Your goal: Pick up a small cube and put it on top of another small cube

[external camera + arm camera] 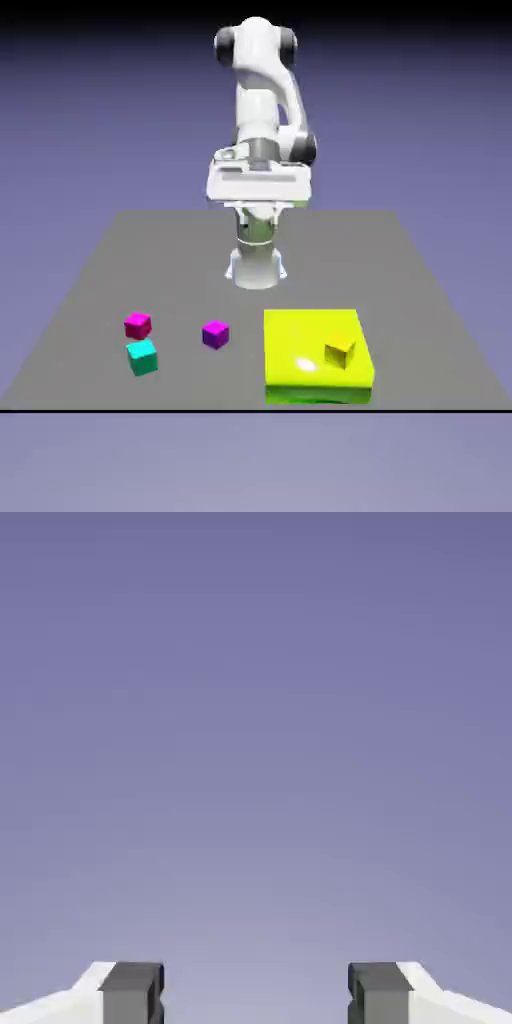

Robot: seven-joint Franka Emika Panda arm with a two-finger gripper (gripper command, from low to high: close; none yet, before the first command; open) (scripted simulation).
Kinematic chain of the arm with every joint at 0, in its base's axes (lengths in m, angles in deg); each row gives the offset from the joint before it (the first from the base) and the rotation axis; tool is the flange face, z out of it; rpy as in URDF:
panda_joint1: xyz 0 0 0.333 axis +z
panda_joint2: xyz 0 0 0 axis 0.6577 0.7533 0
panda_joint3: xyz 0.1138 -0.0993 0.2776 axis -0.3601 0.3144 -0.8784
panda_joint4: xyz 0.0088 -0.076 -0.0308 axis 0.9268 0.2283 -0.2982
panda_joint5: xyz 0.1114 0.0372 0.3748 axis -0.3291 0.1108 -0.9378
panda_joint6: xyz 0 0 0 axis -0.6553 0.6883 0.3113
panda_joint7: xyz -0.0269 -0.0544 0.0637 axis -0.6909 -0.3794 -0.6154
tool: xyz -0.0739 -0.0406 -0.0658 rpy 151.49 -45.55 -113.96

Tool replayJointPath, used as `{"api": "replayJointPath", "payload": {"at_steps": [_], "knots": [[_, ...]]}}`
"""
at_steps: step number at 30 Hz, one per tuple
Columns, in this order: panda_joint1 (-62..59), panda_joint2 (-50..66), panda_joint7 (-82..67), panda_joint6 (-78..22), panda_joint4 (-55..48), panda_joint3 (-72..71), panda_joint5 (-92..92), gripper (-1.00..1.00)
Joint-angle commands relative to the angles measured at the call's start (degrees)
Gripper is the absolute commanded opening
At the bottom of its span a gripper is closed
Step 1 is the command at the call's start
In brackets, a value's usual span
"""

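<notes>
You have the white arm (262, 90) in the upper middle of the frame, its base (256, 268) near the center on the dark grey table (180, 265). At the lower left, you see the small magenta-pink cube (138, 326) just above the cyan cube (142, 357), with the purple cube (215, 334) farther right. Right of the lower middle lies your wide yellow-green block (310, 345), with a small yellow cube (340, 351) toward its right side. Blue-violet backdrop (100, 120) fills your view behind the arm.
</notes>
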Motion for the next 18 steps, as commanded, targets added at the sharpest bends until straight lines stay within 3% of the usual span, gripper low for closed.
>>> {"api": "replayJointPath", "payload": {"at_steps": [1, 18], "knots": [[0.76, 1.61, -2.20, -0.20, -0.15, 2.08, 1.17, 0.00], [13.74, 29.02, -39.55, -3.61, -2.67, 37.38, 21.02, 0.00]]}}
